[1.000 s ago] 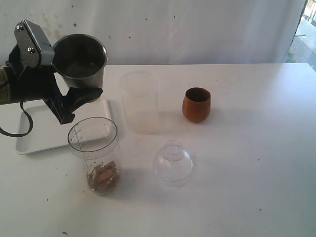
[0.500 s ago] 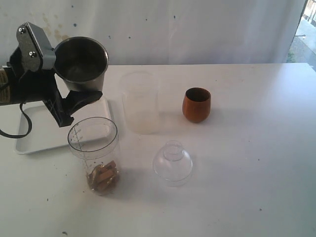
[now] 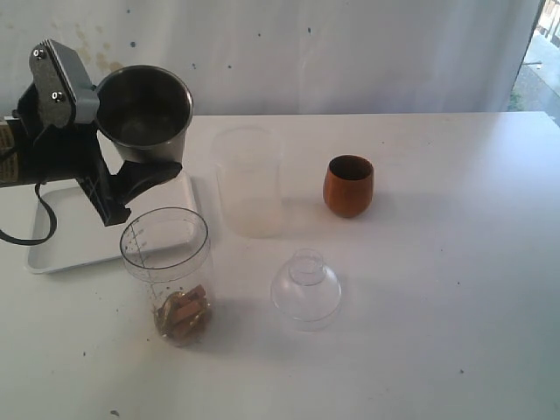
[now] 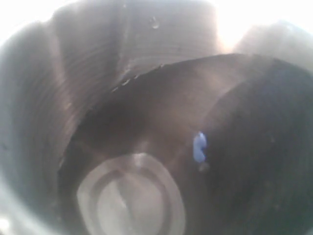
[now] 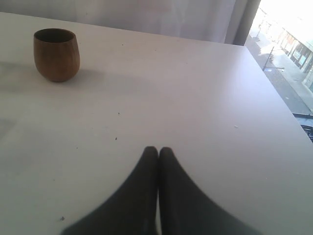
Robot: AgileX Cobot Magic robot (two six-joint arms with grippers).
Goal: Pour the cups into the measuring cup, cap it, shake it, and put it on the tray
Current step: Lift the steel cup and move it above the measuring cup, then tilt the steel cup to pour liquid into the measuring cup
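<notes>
Clamping the steel tumbler (image 3: pixel 144 109) in the left gripper (image 3: pixel 140 166), tipped, aloft near the tray (image 3: pixel 61 245) — bare steel bottom showing inside. Low in the measuring cup (image 3: pixel 166 262), brown pieces (image 3: pixel 181 313). Well apart, wooden cup (image 3: pixel 348 185) upright — right gripper (image 5: pixel 158 152) pressed together.

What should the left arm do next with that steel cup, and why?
Probably lower the steel cup and set it down. The left gripper holds it in the air, its inside looks empty in the wrist view, and brown pieces already lie in the measuring cup.
</notes>
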